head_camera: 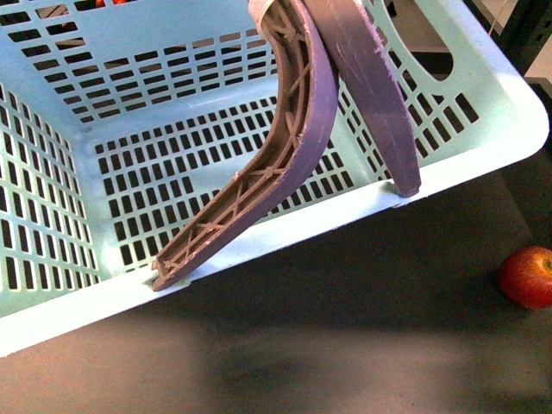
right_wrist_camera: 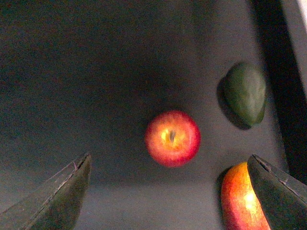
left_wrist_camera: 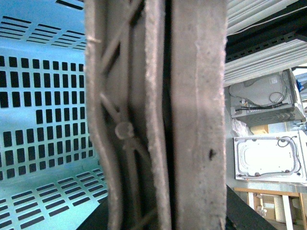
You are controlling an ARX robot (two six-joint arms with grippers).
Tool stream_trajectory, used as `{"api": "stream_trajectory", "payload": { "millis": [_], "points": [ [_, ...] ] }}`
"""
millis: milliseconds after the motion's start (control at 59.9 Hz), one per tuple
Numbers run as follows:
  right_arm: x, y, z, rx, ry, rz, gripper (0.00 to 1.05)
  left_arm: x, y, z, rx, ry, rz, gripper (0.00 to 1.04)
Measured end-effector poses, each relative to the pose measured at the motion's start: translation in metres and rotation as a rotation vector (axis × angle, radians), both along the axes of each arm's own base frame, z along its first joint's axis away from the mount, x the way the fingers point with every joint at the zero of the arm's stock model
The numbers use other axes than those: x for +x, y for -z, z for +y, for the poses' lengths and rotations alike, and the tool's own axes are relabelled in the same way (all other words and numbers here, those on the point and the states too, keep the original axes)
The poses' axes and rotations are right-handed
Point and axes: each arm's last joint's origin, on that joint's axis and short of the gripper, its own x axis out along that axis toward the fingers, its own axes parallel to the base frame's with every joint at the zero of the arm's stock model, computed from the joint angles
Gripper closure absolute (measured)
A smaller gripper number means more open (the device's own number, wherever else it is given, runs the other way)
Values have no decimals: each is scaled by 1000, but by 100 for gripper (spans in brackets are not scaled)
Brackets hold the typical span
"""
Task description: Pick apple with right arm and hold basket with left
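Front feed: the lower half of the frame is mostly a dark matte tabletop (head_camera: 362, 345), with a soft pale glare patch at lower centre. My left wrist cam catches some room: white slatted panels (left_wrist_camera: 264, 60), a grey box with cables (left_wrist_camera: 261, 96) right against a white appliance panel (left_wrist_camera: 268, 158), and a light wooden frame (left_wrist_camera: 259, 191) beside that.

- The basket (head_camera: 345, 217) is large, rectangular and pale mint-blue plastic. Its walls and floor are slotted, and one end wall has an oval hand hole. It stands on a dark surface.
- Its two brown ribbed curved handles (head_camera: 297, 129) rise from the near rim and meet, pressed together.
- The apple (head_camera: 528, 277) is round and shiny red, with a yellowish patch around its stem dimple. It rests stem-up on the dark surface, outside the basket, apart from its near right corner.
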Motion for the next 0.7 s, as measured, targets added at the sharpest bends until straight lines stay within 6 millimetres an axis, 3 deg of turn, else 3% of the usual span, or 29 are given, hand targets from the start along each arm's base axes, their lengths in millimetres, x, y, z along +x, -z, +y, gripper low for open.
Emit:
{"api": "stream_trajectory", "payload": {
  "millis": [234, 701],
  "points": [
    [28, 44, -1, -42, -1, 114, 9, 0, 0, 0, 0, 0, -1, 78],
    [65, 85, 7, -93, 5, 194, 9, 0, 0, 0, 0, -1, -1, 78]
  ]
}}
